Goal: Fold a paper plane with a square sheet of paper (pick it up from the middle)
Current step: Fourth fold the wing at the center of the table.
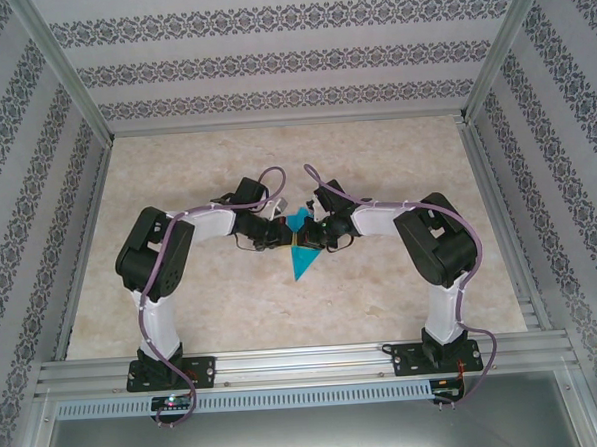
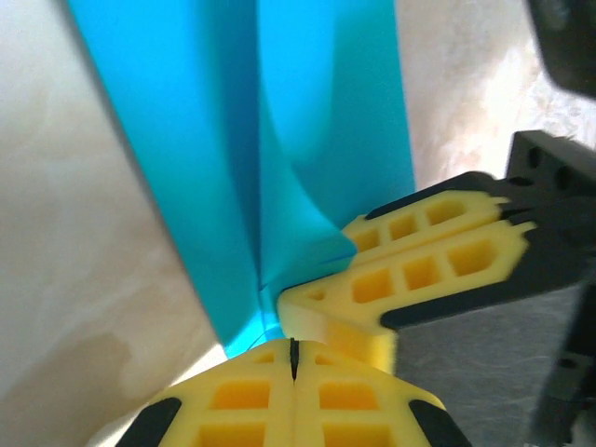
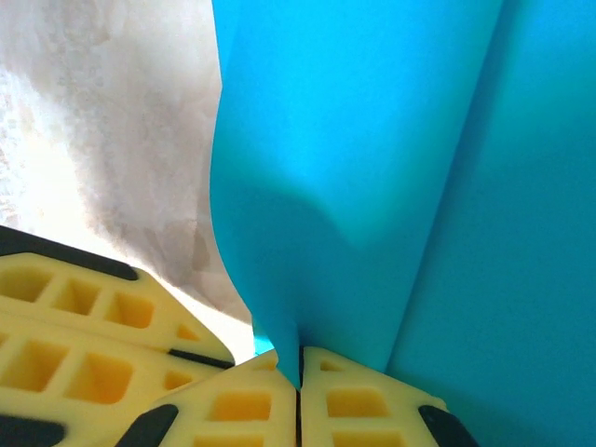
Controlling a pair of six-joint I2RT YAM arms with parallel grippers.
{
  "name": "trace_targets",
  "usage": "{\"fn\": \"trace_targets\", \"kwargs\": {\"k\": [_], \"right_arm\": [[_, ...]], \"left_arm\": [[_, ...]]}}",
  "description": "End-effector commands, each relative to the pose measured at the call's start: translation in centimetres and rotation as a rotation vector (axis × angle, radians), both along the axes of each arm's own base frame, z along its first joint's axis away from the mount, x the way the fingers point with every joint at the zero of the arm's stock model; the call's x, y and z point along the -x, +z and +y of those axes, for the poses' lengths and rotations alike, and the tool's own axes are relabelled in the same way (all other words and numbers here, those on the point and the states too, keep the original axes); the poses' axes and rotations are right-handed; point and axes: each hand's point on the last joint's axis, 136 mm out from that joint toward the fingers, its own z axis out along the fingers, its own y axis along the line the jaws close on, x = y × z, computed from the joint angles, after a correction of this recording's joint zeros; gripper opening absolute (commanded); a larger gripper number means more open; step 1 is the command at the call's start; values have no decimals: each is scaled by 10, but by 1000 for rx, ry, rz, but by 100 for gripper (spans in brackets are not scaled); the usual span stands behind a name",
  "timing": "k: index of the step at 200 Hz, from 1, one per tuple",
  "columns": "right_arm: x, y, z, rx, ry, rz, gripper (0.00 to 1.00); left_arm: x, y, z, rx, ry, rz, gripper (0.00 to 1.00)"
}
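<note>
Top external view, frame centre: your left gripper (image 1: pixel 283 238) and right gripper (image 1: pixel 316 235) both pinch shut on the teal paper (image 1: pixel 301 260), already creased and pointed; folding looks partway done.

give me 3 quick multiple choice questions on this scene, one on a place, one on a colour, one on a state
1. Where is the teal paper?
A) between the left gripper and right gripper, over the middle of the table
B) far left corner
C) near right edge

2. What colour are the jaws?
A) red
B) yellow
C) green

3. How do the right gripper's jaws stand?
A) wide open, empty
B) open around a cup
C) shut on the teal paper

1 A: the top view shows it where both grippers meet.
2 B: both wrist views show yellow.
3 C: the right wrist view shows paper pinched in their seam.
</note>
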Motion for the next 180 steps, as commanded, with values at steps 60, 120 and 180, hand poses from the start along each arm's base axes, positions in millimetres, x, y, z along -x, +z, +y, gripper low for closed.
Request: {"fn": "trace_targets", "kwargs": {"k": [60, 120, 180], "right_arm": [[2, -5, 3, -16, -17, 26, 6], [1, -2, 2, -27, -22, 23, 6], [0, -1, 2, -30, -24, 25, 6]], "left_arm": [[-12, 1, 15, -101, 33, -32, 0], [-10, -5, 4, -46, 21, -5, 0], [-2, -26, 10, -100, 8, 31, 0]]}}
